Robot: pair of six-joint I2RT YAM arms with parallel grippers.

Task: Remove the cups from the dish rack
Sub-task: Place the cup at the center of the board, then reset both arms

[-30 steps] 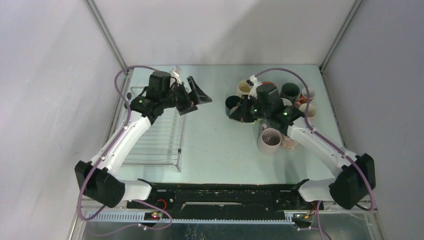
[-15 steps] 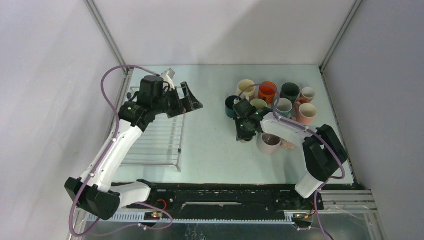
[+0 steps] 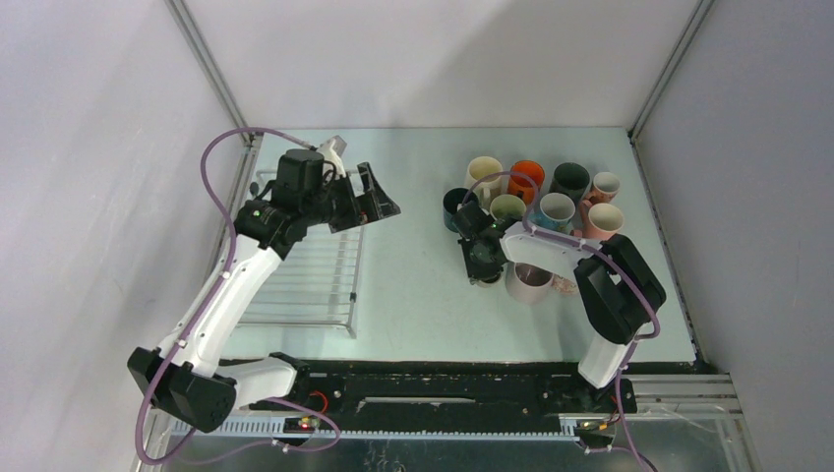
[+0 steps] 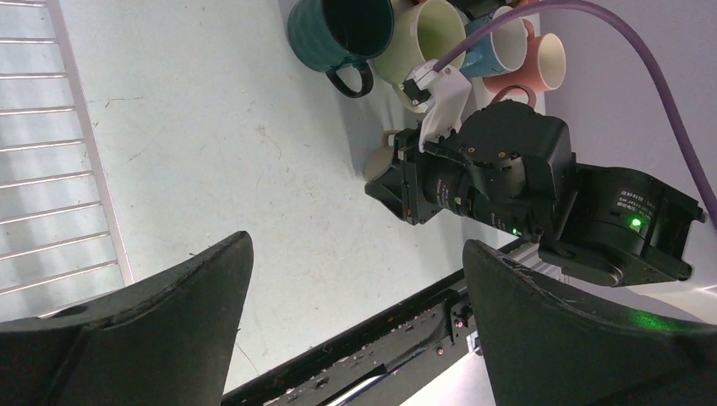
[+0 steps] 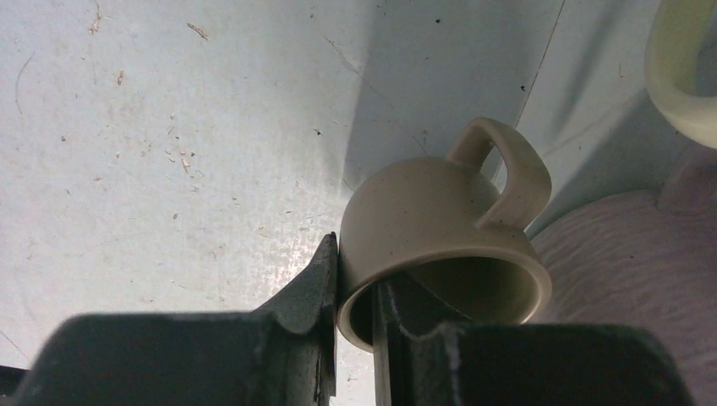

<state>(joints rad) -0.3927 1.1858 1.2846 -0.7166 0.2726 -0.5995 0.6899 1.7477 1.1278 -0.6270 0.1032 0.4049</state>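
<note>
Top external view, with both wrist views, logged from my remote station.

1. Beige cup (image 5: pixel 440 224). It is on the right half of the worktop (image 3: pixel 413 285), at the near left fringe of the cup group and right at the tip of the right end effector (image 5: pixel 355 296). In the right wrist view its mouth faces the camera and its handle points away to the upper right. I cannot tell whether its base touches the worktop.

2. Right end effector. Its fingers are nearly together and clamped on the beige cup's wall at the rim, with one finger (image 5: pixel 313 283) outside and the other inside the mouth.

3. Left end effector (image 3: pixel 377 197). Its fingers are spread wide and hold nothing. It hangs above the far right corner of the dish rack (image 3: pixel 305 280), which lies along the left side of the worktop.

4. Other cups, standing upright in a tight cluster. The lilac cup (image 3: pixel 531 282) is just beside the held cup. The teal cup (image 3: pixel 454 204) and pale green cup (image 3: pixel 507 206) are just beyond it. The cream cup (image 3: pixel 483 171), orange cup (image 3: pixel 527 177) and dark green cup (image 3: pixel 570 179) form the far row.

5. Room for moving. A bare strip of worktop runs between the rack's right rim and the cluster. The enclosure walls (image 3: pixel 118 197) stand close along the left, right and far edges.
</note>
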